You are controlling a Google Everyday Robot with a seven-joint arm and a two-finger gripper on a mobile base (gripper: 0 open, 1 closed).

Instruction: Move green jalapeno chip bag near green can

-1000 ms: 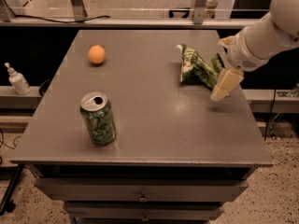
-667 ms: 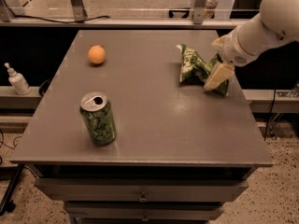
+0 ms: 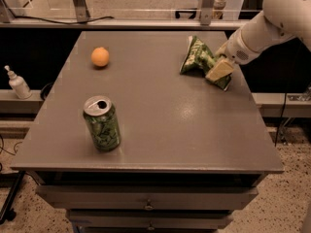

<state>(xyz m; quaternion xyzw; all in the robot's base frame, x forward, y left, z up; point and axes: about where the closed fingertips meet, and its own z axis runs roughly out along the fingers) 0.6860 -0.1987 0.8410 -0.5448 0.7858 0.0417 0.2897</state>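
Claw is at the right end of the green jalapeno chip bag, touching or overlapping its lower right corner. Can't tell from this angle whether it's apart or clamped on the foil. Bag sits crumpled at the far right of the table, close to the right edge. Green can stands upright front-left, well apart from the bag; an orange sits far-left, off the straight line between them. Step in hand looks like securing the grasp. My take: get a firm pinch on the bunched foil, not just a loose corner, since glossy film may slip. Lift clear rather than drag. Carry diagonally toward the can and set down just beside it, approaching low and slowly so the bag doesn't tip the can.
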